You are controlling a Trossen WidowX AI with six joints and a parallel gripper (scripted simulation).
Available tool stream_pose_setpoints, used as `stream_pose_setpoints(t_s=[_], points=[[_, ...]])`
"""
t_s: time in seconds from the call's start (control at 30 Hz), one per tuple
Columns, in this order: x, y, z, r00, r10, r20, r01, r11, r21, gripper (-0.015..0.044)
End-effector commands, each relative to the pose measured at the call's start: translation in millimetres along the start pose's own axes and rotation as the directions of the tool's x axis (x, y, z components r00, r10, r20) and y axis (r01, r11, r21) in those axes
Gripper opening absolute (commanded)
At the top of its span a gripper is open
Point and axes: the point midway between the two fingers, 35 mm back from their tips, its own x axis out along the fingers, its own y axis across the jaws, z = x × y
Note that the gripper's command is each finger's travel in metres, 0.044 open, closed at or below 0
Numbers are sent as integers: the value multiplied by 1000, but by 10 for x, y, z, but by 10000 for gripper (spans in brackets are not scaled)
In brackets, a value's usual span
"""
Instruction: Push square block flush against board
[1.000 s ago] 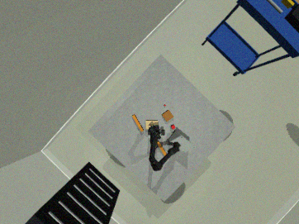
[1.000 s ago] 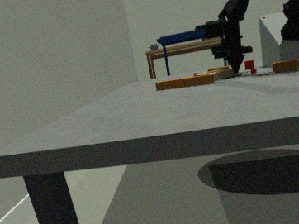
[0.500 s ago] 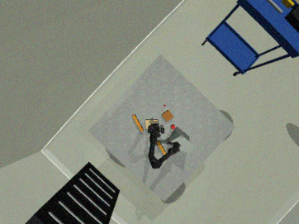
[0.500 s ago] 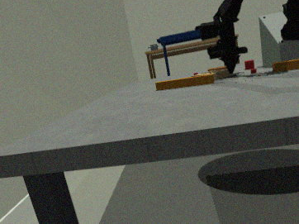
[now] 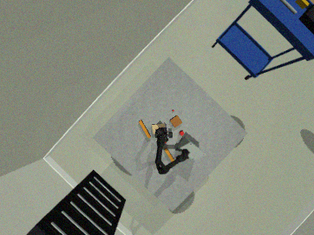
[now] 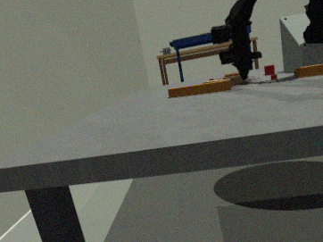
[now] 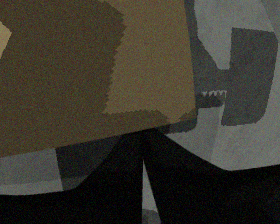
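Note:
A flat, light tan, square-looking block (image 5: 154, 129) (image 6: 236, 79) (image 7: 152, 65) lies on the table, partly hidden under the arm in the top view. My gripper (image 6: 244, 79) (image 7: 139, 130) is shut and empty, pointing down, low at one edge of the tan block; contact cannot be told for sure. Two long narrow orange bars (image 5: 144, 128) (image 6: 199, 88) lie apart, the second bar (image 5: 169, 155) (image 6: 309, 70) partly beyond the arm. A smaller brown-orange block (image 5: 175, 121) lies apart from the tan one. Which piece is the board is unclear.
A small red cube (image 5: 181, 133) (image 6: 269, 70) lies near the arm, and a tiny red piece (image 5: 173, 110) lies beyond the brown-orange block. The grey table (image 5: 169, 83) (image 6: 134, 126) carries everything. A blue cart (image 5: 245, 48) stands on the floor, away from the table.

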Motion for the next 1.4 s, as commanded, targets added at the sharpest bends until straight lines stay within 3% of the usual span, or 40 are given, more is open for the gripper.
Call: stream_pose_setpoints(t_s=[0.0, 1.37], points=[[24, -7, 70, 1000, -8, 0, 8, 1000, -5, 0], [19, 136, 559, 1000, -7, 2, 7, 1000, -6, 0]])
